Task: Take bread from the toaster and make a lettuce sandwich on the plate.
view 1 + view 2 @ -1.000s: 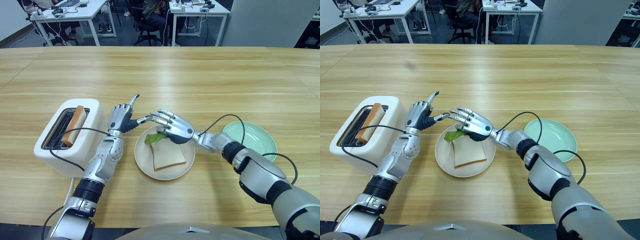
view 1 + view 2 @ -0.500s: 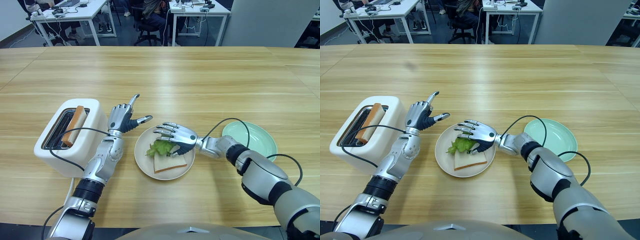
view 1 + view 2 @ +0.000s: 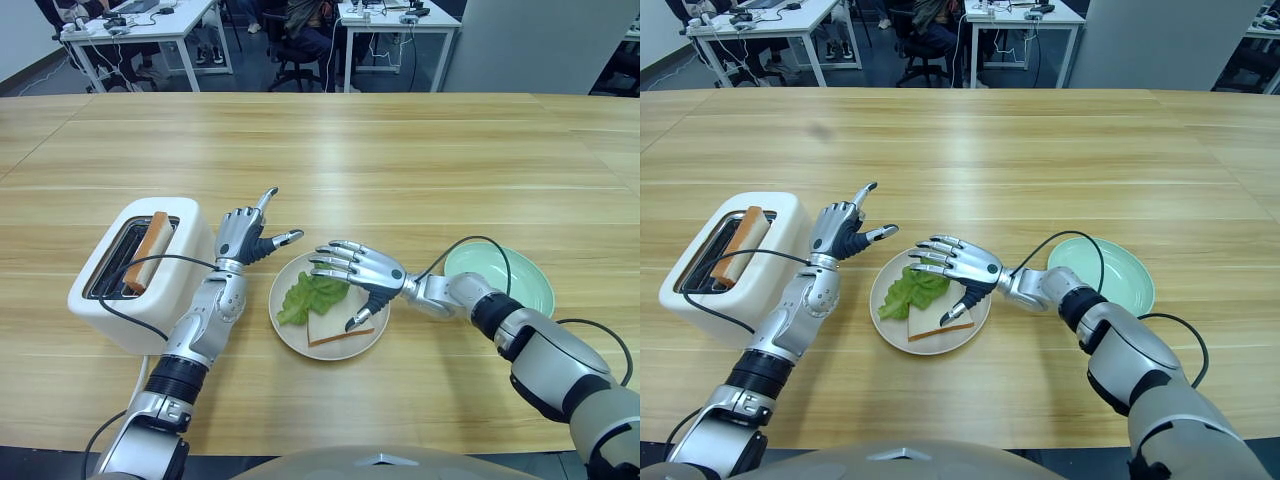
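1. Risk: the lettuce sits off-centre on the bread slice. Its left part hangs past the bread onto the plate. A top slice pressed down from there could push the leaf further off.
2. Risk: the right hand is right over the leaf, its fingertips low above it. If it lifts away carelessly, a fingertip could catch the leaf and drag it off the bread.
3. Risk: the second slice is in the toaster, leaning in its slot. My guess is a pull at an angle could jam it or tip the toaster.
4. Risk: the green bowl lies just beside the right forearm, so a wide swing back could knock it.
5. Right hand: spread wide and holding nothing, palm down over the plate. The thumb points down at the bread's front edge, but I can't tell if it touches.
6. Left hand: loosely open and holding nothing, with one finger pointing up. It stands between the toaster and the plate, touching neither.
7. Task things: the lettuce and one slice are on the plate near the middle of the table. The other slice is in the toaster at the left.
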You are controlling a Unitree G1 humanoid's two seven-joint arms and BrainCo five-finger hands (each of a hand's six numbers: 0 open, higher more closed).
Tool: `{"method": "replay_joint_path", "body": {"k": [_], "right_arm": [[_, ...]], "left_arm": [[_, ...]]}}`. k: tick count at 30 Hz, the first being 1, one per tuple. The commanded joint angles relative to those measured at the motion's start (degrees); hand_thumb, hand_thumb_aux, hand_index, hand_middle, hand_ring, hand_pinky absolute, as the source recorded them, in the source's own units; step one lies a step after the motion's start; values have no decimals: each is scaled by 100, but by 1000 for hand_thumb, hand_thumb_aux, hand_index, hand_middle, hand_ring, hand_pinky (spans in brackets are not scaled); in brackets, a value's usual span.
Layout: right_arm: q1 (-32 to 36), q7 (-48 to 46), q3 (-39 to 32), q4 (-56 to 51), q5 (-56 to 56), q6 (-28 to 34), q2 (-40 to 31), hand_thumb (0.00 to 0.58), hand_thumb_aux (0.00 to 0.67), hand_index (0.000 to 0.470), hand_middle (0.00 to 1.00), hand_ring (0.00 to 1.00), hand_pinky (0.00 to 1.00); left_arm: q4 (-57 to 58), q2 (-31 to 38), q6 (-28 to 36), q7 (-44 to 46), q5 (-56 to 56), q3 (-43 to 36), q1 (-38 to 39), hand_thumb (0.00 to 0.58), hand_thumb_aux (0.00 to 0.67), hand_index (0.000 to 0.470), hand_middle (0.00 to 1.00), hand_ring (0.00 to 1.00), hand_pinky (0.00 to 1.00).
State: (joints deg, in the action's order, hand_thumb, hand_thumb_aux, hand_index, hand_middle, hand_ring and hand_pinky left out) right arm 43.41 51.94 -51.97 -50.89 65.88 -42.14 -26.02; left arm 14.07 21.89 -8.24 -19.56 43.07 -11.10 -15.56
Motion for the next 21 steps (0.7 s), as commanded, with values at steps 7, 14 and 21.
{"method": "replay_joint_path", "body": {"k": [7,14,21], "right_arm": [[-189,134,1250,31,-1225,-185,-129,0,0,0,0,0,0],[-546,-317,2764,151,-2818,-668,-249,0,0,0,0,0,0],[-743,-637,3244,278,-3016,-693,-235,0,0,0,0,0,0]], "left_arm": [[-816,-104,-209,492,-943,271,246,0,0,0,1000,1000,1000],[-4047,-233,459,1475,-1610,953,950,0,0,0,1000,1000,1000],[-4927,235,1165,1668,-1231,2657,1494,0,0,0,894,894,894]]}}
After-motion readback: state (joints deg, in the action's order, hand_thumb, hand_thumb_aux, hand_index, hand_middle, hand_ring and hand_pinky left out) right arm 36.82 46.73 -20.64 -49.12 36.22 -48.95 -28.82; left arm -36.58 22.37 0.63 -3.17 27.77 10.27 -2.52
